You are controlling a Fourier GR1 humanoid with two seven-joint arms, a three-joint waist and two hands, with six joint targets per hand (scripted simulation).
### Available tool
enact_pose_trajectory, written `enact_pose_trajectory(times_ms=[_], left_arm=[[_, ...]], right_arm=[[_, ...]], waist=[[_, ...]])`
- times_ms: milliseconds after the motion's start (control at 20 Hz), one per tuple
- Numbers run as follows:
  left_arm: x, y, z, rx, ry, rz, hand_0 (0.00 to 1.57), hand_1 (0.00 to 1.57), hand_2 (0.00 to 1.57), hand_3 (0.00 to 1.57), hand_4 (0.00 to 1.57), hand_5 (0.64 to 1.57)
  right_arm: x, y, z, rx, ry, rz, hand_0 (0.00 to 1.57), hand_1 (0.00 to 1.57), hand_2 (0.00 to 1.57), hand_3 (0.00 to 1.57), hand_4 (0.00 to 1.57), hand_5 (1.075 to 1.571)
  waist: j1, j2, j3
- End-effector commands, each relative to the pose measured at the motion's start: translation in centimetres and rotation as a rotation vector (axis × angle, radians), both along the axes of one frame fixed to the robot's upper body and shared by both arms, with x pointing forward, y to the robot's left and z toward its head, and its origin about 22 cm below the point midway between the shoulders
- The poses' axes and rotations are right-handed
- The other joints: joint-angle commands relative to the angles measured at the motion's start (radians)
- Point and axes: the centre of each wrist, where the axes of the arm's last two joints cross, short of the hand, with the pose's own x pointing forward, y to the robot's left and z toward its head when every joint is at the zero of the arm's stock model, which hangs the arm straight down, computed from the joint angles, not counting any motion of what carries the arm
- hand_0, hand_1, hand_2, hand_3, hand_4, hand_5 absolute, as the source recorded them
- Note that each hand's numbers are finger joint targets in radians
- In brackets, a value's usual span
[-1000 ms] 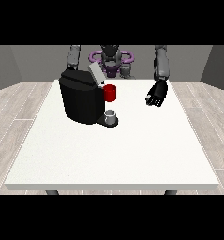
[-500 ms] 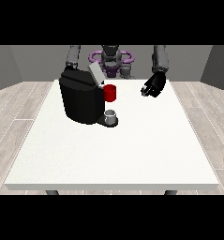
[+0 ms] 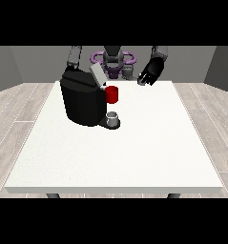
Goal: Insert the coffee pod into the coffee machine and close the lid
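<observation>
Judging by how things lie, the task is at an early stage. The coffee machine (image 3: pixel 82 101) sits on the far left part of the white table (image 3: pixel 134 152) with its lid (image 3: pixel 97 75) tipped up and open, so closing it is not yet done. A red thing at the machine (image 3: pixel 112 94) shows on its front, and below that a small grey thing (image 3: pixel 113 117) stands on the machine's base; it could be a cup or the pod, and I cannot tell which, so I cannot say where the pod is.

The hand at the view's right (image 3: pixel 148 76) hangs above the far edge of the table, well apart from the machine and off to its right. Its fingers point downward with some curl, but whether they hold anything between them is not clear; I cannot tell if the hand is empty or closed on something. The other hand is hidden behind the machine, with only its arm (image 3: pixel 74 57) visible above it.

What seems left: getting the pod into the open top of the machine, then lowering the lid.
</observation>
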Motion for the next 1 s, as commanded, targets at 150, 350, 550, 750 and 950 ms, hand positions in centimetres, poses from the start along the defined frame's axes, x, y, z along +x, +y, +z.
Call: enact_pose_trajectory(times_ms=[150,350,550,750,950], left_arm=[[0.5,-2.5,1.7,-0.010,-0.041,-0.053,1.33,1.33,1.35,1.32,0.59,1.571],[2.3,-3.1,6.2,-0.115,-0.057,0.027,0.98,0.98,1.20,1.37,0.51,1.571],[2.9,-2.2,9.6,-0.130,-0.067,0.069,1.20,1.20,1.24,1.26,0.49,1.571],[3.5,-3.8,13.5,-0.111,-0.128,0.084,1.22,1.22,1.27,1.26,0.47,1.571],[3.4,-1.7,16.7,-0.090,-0.194,0.103,1.23,1.23,1.28,1.25,0.48,1.571]], right_arm=[[0.6,1.0,1.2,0.045,-0.044,0.013,0.00,0.00,0.00,0.00,0.00,1.571],[1.1,2.6,2.3,0.043,-0.105,0.061,0.00,0.00,0.00,0.00,0.00,1.571],[1.9,0.9,4.2,0.016,-0.111,0.065,0.00,0.00,0.00,0.00,0.00,1.571],[3.4,1.4,6.2,0.005,-0.150,0.050,0.00,0.00,0.00,0.00,0.00,1.571],[4.4,1.7,8.3,0.029,-0.212,0.038,0.00,0.00,0.00,0.00,0.26,1.571]], waist=[[-0.016,-0.004,-0.0002],[-0.081,0.036,-0.0003],[-0.117,0.030,-0.0004],[-0.148,0.076,-0.0001],[-0.158,0.148,-0.0001]])
